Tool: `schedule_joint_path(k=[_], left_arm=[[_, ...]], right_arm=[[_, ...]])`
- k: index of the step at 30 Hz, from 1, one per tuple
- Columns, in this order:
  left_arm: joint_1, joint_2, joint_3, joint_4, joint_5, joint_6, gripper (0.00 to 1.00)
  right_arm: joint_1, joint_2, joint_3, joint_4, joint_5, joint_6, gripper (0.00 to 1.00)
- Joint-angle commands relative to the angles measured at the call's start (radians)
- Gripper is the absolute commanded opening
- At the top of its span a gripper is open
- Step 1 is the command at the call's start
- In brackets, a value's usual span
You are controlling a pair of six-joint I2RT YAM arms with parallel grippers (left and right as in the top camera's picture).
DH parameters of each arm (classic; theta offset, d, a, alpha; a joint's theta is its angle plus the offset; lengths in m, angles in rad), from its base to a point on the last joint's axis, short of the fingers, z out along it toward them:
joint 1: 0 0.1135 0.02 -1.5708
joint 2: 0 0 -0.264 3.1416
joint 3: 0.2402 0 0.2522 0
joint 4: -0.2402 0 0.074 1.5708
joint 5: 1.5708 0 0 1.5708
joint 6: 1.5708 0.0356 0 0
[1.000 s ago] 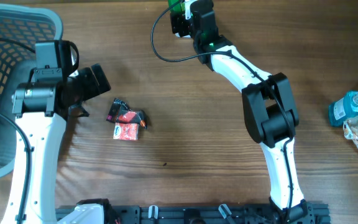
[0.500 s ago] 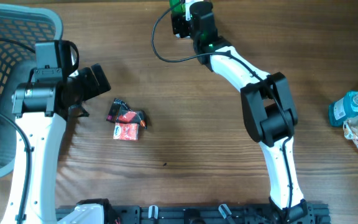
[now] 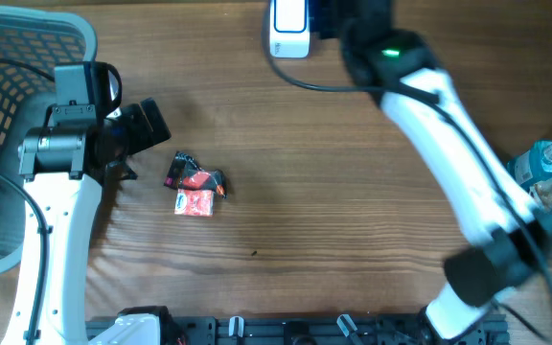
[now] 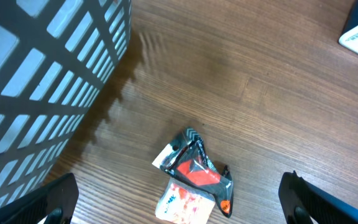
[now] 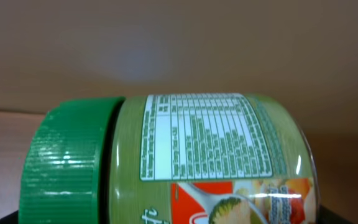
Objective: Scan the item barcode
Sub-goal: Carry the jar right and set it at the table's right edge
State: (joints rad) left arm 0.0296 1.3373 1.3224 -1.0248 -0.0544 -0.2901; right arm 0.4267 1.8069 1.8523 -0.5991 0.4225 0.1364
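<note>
A green jar with a green ribbed lid lies sideways across the right wrist view, its nutrition label facing the camera. No barcode shows on it. My right gripper is shut on the jar at the table's far edge, just right of the white scanner; the jar is out of the overhead view. My left gripper hangs open over the table with nothing between its fingers. It is just left of a red-and-black packet lying on a smaller red-and-white packet.
A blue-grey mesh basket fills the far left corner, close beside the left arm. A blue bottle and crumpled wrappers lie at the right edge. A black cable runs past the scanner across the far middle of the table.
The right arm has swung out to the right and its gripper has shifted right with the jar, uncovering the white scanner. The left arm and the packets have not moved.
</note>
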Motion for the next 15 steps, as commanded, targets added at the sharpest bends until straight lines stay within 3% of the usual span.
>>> schedule_joint_path(k=[1,4,7,15], left_arm=[[0.006,0.001,0.011,0.002,-0.006,0.013,1.00],[0.006,0.001,0.011,0.002,-0.006,0.013,1.00],[0.006,0.001,0.011,0.002,-0.006,0.013,1.00],[0.006,0.001,0.011,0.002,-0.006,0.013,1.00]], right_arm=[[-0.092,-0.105,0.010,-0.217,0.111,0.278,0.82],[-0.209,-0.127,0.007,-0.438,0.065,0.423,0.82],[-0.315,-0.108,-0.029,-0.518,-0.003,0.443,0.82],[-0.535,-0.027,-0.292,-0.284,-0.040,0.469,0.82]])
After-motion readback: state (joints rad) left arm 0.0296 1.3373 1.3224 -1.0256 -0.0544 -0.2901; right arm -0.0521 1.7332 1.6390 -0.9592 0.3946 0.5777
